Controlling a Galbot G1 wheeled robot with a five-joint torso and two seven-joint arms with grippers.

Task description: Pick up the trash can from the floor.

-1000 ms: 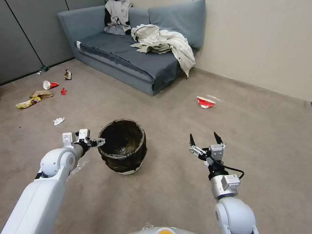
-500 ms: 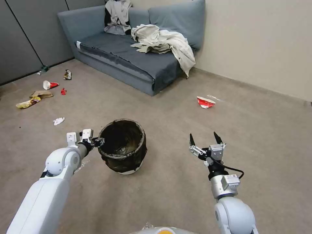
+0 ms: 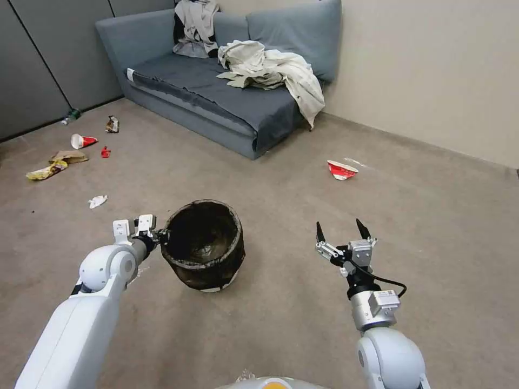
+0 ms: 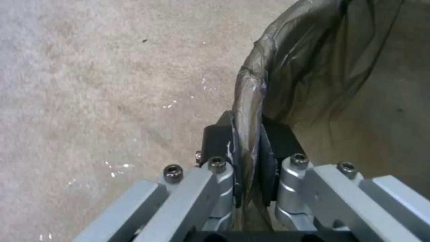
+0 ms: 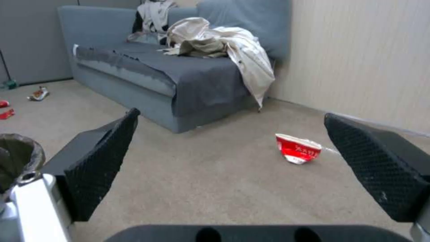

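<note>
The trash can (image 3: 203,246), a small round bin lined with a dark bag, stands on the beige carpet floor (image 3: 281,324) in front of me, leaning slightly. My left gripper (image 3: 162,236) is at its left rim. In the left wrist view the gripper (image 4: 248,134) is shut on the bag-covered rim (image 4: 251,101), one finger inside and one outside. My right gripper (image 3: 339,226) hovers open over the floor to the can's right, holding nothing. In the right wrist view the gripper (image 5: 230,117) is spread wide, and the can's rim (image 5: 18,154) shows at the edge.
A crushed red-and-white cup (image 3: 341,169) lies on the carpet ahead to the right. A grey sofa (image 3: 216,92) with clothes stands at the back. Scattered litter (image 3: 65,156) lies far left. A wall (image 3: 432,75) runs along the right.
My left gripper slid onto the can's rim and shut on it. The can has tipped slightly. The right arm has not moved.
</note>
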